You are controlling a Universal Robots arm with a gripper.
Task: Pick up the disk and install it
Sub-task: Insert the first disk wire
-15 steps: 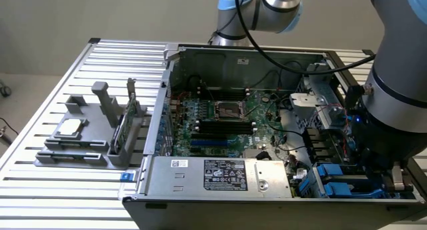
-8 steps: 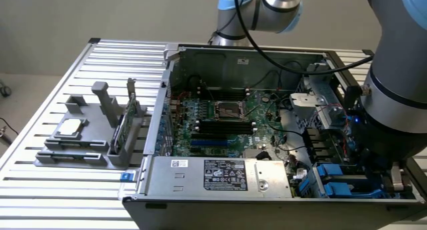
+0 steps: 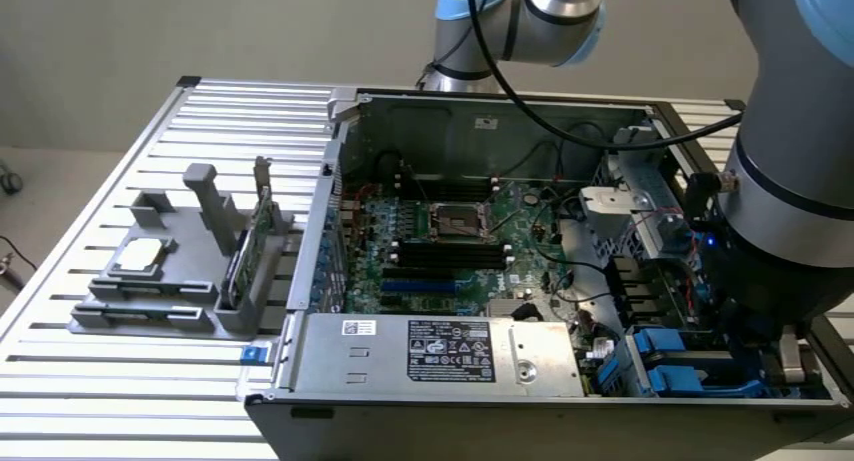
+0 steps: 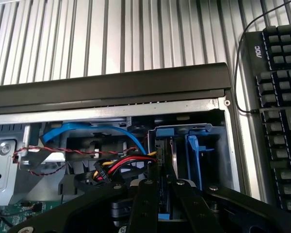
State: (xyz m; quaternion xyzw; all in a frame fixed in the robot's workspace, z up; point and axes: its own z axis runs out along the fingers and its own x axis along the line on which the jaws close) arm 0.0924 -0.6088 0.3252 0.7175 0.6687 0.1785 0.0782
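My gripper [image 4: 164, 180] reaches down into the drive bay [image 4: 218, 145] at the corner of the open computer case [image 3: 334, 181]. Its two black fingers [image 4: 144, 204] stand close together, shut on a thin dark slab seen edge-on, the disk [image 4: 165, 155]. A blue carrier rail [image 4: 164, 216] shows between the fingers. The disk stands upright in the bay slot, beside a bare blue bracket [image 4: 194, 155]. In the exterior view the arm [image 3: 787, 211] hangs over the bay [image 3: 687, 366] at the case's near right corner and hides the disk.
Red, yellow and black power wires [image 4: 121, 167] and a blue cable [image 4: 87, 128] lie right beside the slot. A keyboard [image 4: 281, 97] sits outside the case wall. A grey fixture [image 3: 174, 281] with a small chip [image 3: 143, 253] stands on the slatted table at the exterior view's left.
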